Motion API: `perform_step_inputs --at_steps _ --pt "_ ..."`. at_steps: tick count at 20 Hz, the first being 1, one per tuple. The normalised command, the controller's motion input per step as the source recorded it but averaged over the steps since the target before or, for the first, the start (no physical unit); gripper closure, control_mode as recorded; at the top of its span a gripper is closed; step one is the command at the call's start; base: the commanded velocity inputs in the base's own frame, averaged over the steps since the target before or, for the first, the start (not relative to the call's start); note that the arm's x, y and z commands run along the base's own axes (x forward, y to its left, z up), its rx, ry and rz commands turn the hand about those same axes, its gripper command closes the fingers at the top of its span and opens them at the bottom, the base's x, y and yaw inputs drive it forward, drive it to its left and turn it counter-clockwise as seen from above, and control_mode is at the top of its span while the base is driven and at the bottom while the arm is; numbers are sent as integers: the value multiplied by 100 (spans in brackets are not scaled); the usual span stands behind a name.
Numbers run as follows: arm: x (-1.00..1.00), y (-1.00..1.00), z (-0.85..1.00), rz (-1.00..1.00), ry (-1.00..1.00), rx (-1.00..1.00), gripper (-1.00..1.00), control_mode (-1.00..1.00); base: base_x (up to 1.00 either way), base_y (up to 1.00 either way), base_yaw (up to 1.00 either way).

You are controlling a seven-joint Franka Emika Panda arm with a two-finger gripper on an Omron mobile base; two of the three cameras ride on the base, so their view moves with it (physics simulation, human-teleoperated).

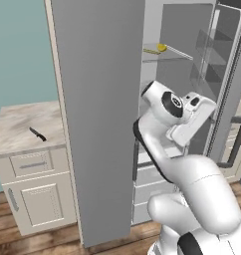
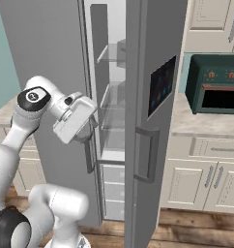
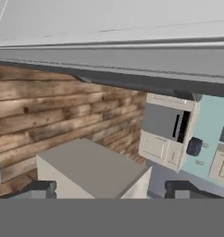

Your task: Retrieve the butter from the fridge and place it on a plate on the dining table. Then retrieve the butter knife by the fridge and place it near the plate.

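Yellow-olive butter [image 1: 152, 51] on upper fridge [image 1: 100, 99] shelf, well above gripper [image 3: 109, 189], fingers spread apart

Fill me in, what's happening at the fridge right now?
The fridge stands with its right door swung open, and the arm's end effector is open and holding nothing, beside the door's edge. The butter still lies on an upper shelf inside, next to a rounder yellow item. The butter knife waits untouched on the small cabinet left of the fridge.

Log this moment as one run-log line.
fridge: right door open | butter: on upper shelf | butter knife: on side cabinet | gripper: open, empty
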Motion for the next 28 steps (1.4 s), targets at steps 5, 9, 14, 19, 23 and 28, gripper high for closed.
perform_step_inputs --at_steps 5,9,14,19,23,28 --pt "6 -6 0 -4 10 -46 -100 -100 0 0 0" --pt "9 -16 4 0 0 -36 -100 -100 0 0 0" --pt "0 -39 9 6 -1 -10 -100 -100 0 0 0" --pt "2 -37 1 18 0 0 -100 -100 0 0 0" --pt "16 -19 0 16 0 0 -100 -100 0 0 0" --pt "38 -6 0 12 8 0 -100 -100 0 0 0"
